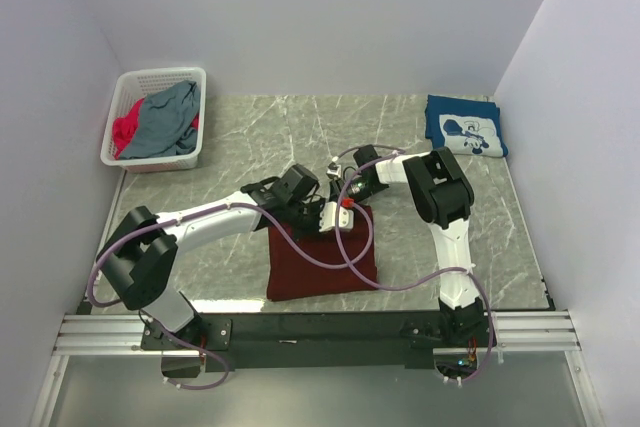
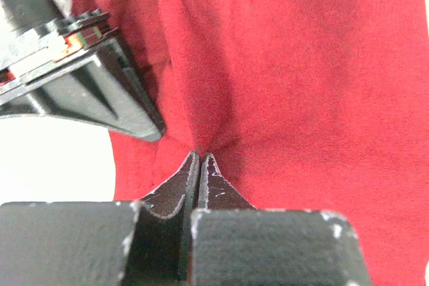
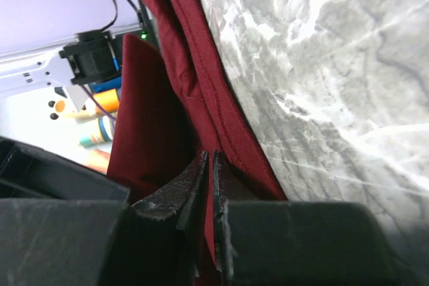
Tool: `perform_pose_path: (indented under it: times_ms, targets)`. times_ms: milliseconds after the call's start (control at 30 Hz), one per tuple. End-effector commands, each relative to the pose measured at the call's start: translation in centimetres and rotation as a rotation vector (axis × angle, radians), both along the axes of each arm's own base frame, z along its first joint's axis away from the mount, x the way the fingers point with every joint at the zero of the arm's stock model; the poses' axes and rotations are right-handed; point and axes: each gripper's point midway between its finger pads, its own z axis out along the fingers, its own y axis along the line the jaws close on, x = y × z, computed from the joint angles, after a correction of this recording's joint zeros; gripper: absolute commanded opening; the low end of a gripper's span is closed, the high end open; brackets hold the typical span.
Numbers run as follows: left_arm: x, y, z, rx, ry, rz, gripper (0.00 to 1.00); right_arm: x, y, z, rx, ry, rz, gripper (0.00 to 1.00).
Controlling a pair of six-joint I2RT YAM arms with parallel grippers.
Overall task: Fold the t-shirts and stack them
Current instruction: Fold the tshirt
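Observation:
The maroon t-shirt (image 1: 322, 252) lies folded into a rectangle at the near middle of the table. My left gripper (image 1: 318, 209) and right gripper (image 1: 345, 197) meet at its far edge. The left wrist view shows the left gripper (image 2: 201, 157) shut on a pinched ridge of the maroon cloth (image 2: 301, 85). The right wrist view shows the right gripper (image 3: 209, 159) shut on the shirt's hemmed edge (image 3: 201, 78), lifted off the table. A navy t-shirt with a white print (image 1: 464, 125) lies folded at the far right. Grey-blue (image 1: 165, 119) and pink (image 1: 126, 131) shirts sit in the basket.
The white lattice basket (image 1: 190, 77) stands at the far left corner. Purple cables (image 1: 345, 257) from the arms loop over the maroon shirt. Walls close the table on three sides. The marble table top (image 1: 300, 127) shows between basket and navy shirt.

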Motion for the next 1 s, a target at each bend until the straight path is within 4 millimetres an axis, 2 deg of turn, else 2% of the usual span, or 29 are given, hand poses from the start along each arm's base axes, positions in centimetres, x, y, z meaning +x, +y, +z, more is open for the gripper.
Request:
perform_pose_path:
  times_ms: [0,167,267,433,667,733,933,967]
  targets:
    - [1.8,-0.5,1.9,-0.030,-0.108,0.006,0.01,-1.0,-0.4,-1.4,-0.024,0.068,0.004,0.13]
    - [3.6,-0.5,2.3,-0.031,-0.134,0.021,0.00,-1.5,-0.7,-1.8,-0.030,0.080,0.009,0.13]
    - [5.6,-0.4,2.8,-0.044,-0.178,0.047,0.01,-1.4,-0.7,-1.6,-0.026,0.077,0.008,0.12]
    - [7.7,-0.3,2.4,-0.044,-0.227,0.067,0.00,-1.2,-0.6,-1.0,-0.021,0.063,0.012,0.12]
    - [8.5,-0.3,0.4,-0.040,-0.257,0.085,0.01,-0.8,-0.7,0.1,-0.035,0.016,0.016,0.12]
    - [8.6,-0.3,0.3,-0.051,-0.273,0.092,0.00,-0.6,-0.8,0.6,-0.045,-0.004,0.021,0.12]
    - [6.7,0.4,-1.1,-0.042,-0.270,0.055,0.01,0.4,-1.1,3.1,-0.081,-0.120,0.032,0.14]
    - [6.4,0.4,-0.8,-0.050,-0.282,0.044,0.01,0.6,-1.2,3.6,-0.084,-0.136,0.036,0.14]
